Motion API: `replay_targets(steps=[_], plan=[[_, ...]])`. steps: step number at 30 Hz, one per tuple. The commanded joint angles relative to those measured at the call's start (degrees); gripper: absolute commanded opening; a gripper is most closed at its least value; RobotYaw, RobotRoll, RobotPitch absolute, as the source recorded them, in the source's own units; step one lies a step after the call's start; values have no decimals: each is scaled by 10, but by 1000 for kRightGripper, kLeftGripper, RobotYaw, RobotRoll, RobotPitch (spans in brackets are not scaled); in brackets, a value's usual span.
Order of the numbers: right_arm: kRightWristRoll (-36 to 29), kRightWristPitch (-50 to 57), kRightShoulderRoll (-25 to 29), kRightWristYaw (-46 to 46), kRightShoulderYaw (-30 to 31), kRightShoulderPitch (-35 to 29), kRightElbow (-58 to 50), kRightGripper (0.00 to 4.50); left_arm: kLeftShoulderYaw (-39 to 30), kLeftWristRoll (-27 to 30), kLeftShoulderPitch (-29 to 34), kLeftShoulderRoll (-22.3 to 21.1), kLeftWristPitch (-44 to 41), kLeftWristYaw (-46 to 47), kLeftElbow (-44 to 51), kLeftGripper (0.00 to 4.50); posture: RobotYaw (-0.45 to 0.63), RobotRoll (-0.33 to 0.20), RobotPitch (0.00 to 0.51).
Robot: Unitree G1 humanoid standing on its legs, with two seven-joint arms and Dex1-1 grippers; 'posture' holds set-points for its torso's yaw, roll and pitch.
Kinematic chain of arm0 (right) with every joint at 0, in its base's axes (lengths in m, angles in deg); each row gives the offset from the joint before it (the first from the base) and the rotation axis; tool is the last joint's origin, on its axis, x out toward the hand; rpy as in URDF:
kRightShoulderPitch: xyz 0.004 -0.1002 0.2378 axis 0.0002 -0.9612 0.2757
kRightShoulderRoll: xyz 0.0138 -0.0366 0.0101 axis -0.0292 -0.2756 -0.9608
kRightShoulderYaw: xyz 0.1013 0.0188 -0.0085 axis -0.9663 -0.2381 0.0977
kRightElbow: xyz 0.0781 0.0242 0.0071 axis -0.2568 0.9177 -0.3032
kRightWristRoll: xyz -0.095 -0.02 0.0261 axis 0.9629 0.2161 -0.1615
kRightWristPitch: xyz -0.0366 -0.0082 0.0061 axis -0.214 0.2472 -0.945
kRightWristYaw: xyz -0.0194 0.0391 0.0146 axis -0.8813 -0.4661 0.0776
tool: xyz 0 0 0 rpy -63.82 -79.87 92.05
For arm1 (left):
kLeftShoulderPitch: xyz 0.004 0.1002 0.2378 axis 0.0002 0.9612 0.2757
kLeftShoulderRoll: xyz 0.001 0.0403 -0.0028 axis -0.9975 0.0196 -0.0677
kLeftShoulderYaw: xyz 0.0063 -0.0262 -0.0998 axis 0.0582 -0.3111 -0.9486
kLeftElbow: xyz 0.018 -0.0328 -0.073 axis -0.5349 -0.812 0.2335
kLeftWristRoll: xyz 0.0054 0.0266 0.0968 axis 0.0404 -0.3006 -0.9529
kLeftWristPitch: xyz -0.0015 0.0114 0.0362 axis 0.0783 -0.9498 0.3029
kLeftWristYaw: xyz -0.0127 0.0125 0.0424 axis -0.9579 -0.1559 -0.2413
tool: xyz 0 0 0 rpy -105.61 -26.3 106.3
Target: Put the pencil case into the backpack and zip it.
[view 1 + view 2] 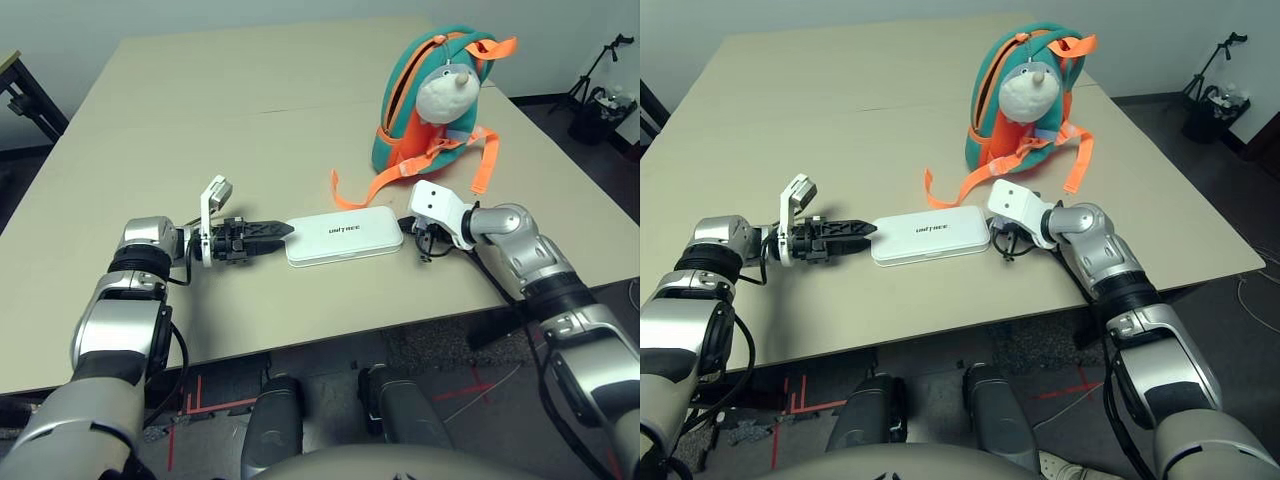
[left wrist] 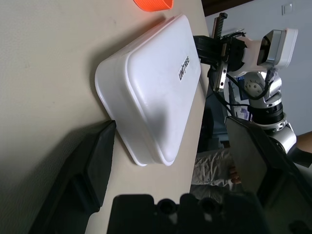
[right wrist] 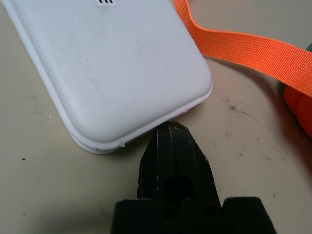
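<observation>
The white pencil case lies flat on the table, lettering up, between my two grippers. My left gripper is open at the case's left end, its fingers spread wide with their tips just reaching that end. At the case's right end my right gripper is shut, empty, with its tip touching the edge. The teal and orange backpack stands upright behind the case at the back right. Its plush head faces me, and its zip gapes open along the left side.
An orange strap trails from the backpack onto the table, just behind the case. The table's near edge runs close in front of my arms. A tripod and dark gear stand on the floor at far right.
</observation>
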Motion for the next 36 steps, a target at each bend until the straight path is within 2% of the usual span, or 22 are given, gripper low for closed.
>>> replay_targets(steps=[1, 18, 36], plan=[[-4, -20, -10, 13, 11, 10, 9, 29, 19, -27, 8, -11, 1, 6, -12, 4500, -115, 0, 91], [-4, -34, 0, 9, 1, 19, 34, 29, 20, -22, 11, -48, -10, -11, 1, 4500, -106, 0, 90], [-9, -20, -13, 9, 5, 12, 11, 29, 25, -24, 31, -24, -9, -2, 17, 4500, -119, 0, 94]])
